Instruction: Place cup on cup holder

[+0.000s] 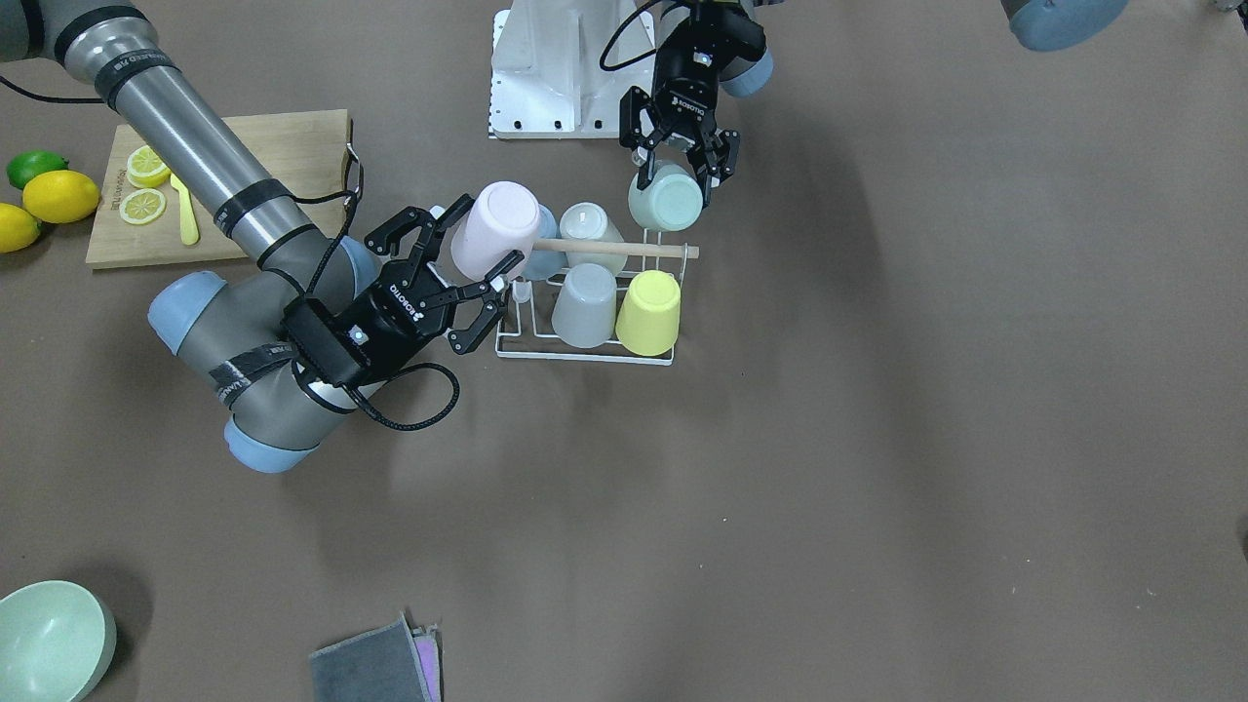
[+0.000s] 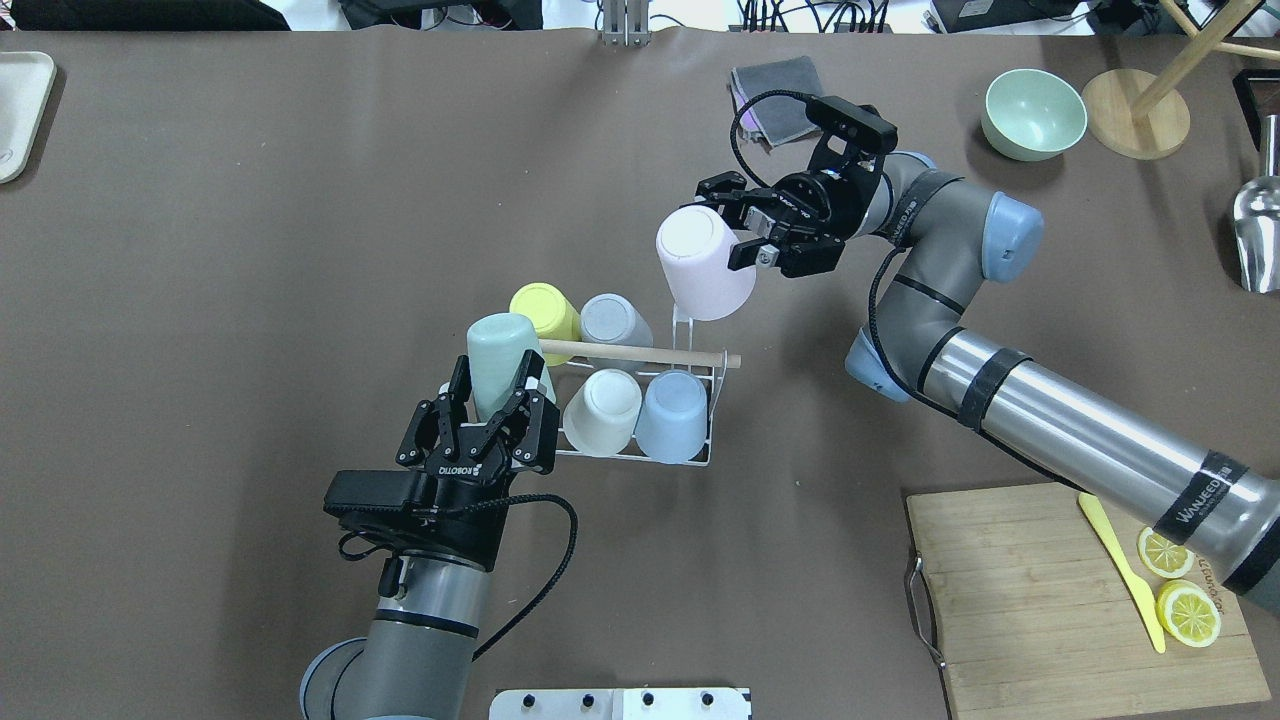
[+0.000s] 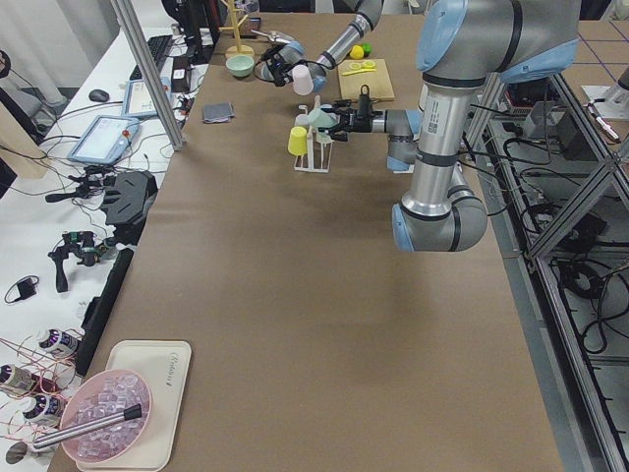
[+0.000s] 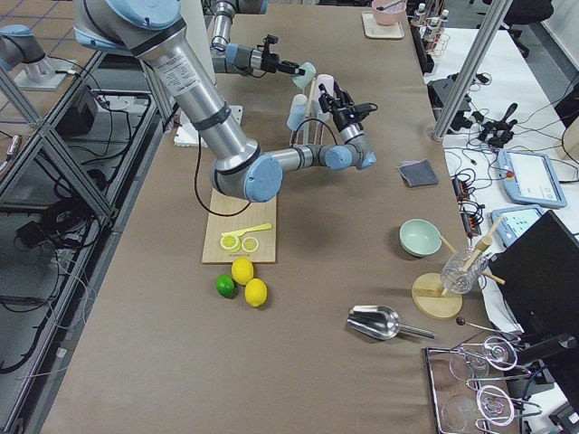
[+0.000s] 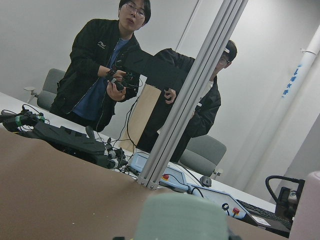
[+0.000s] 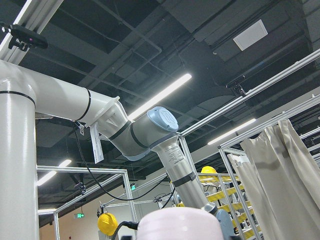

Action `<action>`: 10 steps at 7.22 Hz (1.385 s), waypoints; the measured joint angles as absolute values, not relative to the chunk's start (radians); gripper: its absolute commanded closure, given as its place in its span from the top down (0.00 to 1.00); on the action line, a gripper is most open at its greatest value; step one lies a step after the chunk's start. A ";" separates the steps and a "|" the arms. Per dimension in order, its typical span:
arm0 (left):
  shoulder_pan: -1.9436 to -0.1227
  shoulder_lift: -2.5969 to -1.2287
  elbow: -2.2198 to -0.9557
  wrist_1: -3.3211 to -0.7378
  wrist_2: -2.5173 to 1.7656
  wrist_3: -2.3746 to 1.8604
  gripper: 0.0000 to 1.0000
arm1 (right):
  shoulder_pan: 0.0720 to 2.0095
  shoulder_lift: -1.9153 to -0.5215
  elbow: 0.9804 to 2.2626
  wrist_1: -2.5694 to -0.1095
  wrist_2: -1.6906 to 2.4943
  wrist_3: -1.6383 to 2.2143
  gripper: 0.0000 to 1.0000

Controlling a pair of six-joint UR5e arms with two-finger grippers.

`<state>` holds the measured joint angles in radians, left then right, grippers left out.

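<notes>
The cup holder [image 2: 688, 458] is a white wire rack with a wooden rod handle [image 1: 614, 250]. It stands mid-table and holds a yellow cup [image 2: 543, 307], a grey cup [image 2: 615, 320], a cream cup [image 2: 603, 410] and a blue cup [image 2: 672, 415], all upside down. My left gripper [image 2: 497, 388] is shut on a mint cup [image 1: 666, 198], held tilted over the holder's near left corner. My right gripper [image 2: 737, 228] is shut on a pink cup [image 2: 700, 262], held tilted above the holder's far right end. The mint cup [image 5: 182, 217] and the pink cup [image 6: 180, 224] fill the bottom of the wrist views.
A bamboo cutting board [image 2: 1030, 600] with lemon slices and a yellow knife lies by my right arm. Whole lemons and a lime [image 1: 49, 195] lie beside it. A green bowl [image 2: 1035, 113], a grey cloth [image 2: 775, 85], a wooden stand [image 2: 1135, 125] and a metal scoop [image 2: 1258, 225] are at the far right.
</notes>
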<state>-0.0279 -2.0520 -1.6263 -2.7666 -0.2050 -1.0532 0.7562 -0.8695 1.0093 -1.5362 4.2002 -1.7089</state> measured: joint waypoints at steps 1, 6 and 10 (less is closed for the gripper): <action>-0.027 -2.052 -1.616 -2.775 -0.201 -1.054 0.43 | 0.756 -0.870 1.009 -1.536 4.201 -1.709 0.25; -0.029 -2.080 -1.564 -2.774 -0.186 -1.051 0.98 | 0.755 -0.869 1.009 -1.534 4.199 -1.749 0.25; -0.036 -2.081 -1.584 -2.774 -0.166 -1.050 0.98 | 0.745 -0.871 1.007 -1.534 4.189 -1.829 0.25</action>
<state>-0.0362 -2.0812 -1.5841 -2.7743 -0.1664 -1.0501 0.7447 -0.8710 1.0066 -1.5343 4.1887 -1.8293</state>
